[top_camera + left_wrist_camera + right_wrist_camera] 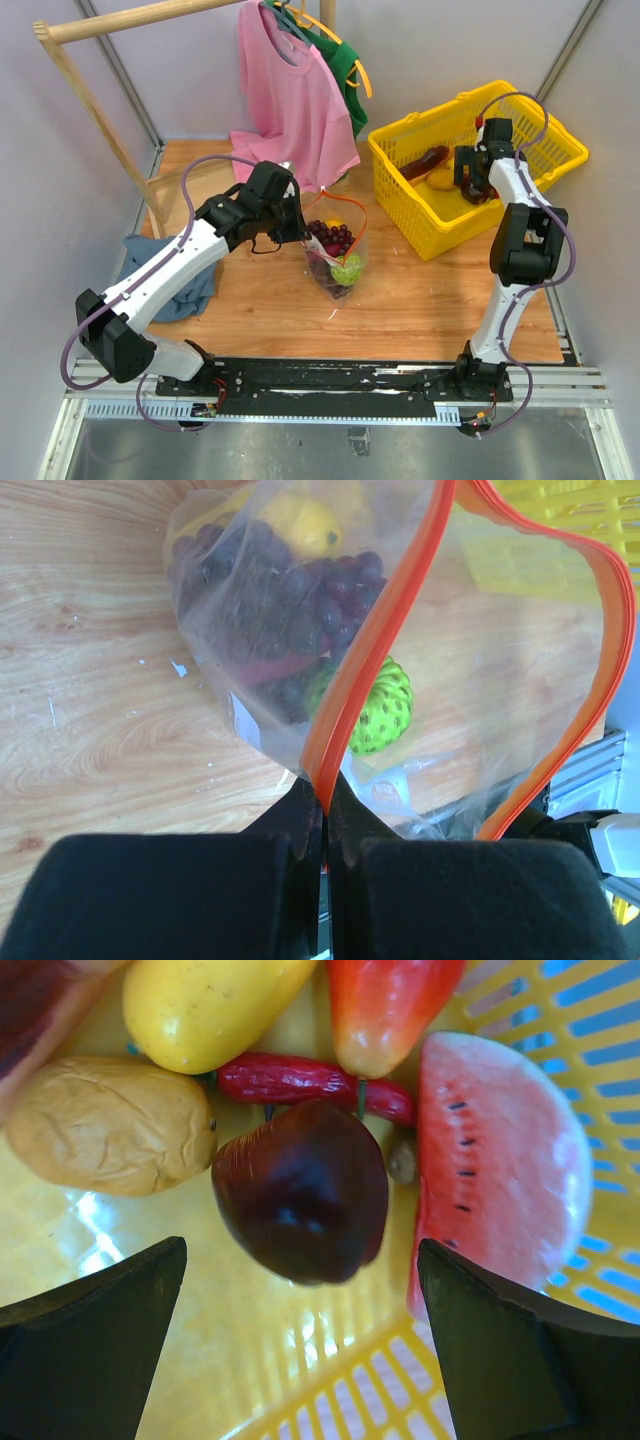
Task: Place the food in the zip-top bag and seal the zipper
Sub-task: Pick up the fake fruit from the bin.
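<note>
Dark red fruit [300, 1195] is sitting in the far-right yellow basket [430, 235], right gripper [302, 1250] spread wide over it, probably needing a straight drop. Left gripper [323, 820] is pinching the zipper [360, 650], holding the zip-top bag [335, 250] open.

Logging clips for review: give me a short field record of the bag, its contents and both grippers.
bag: clear crinkly zip-top bag, standing on wooden table, mouth open
zipper: red-orange strip, unsealed
inside: dark purple grapes, yellow fruit, green dotted fruit
left gripper: shut on the strip
right gripper: open above dark red fruit in yellow mesh basket
</note>
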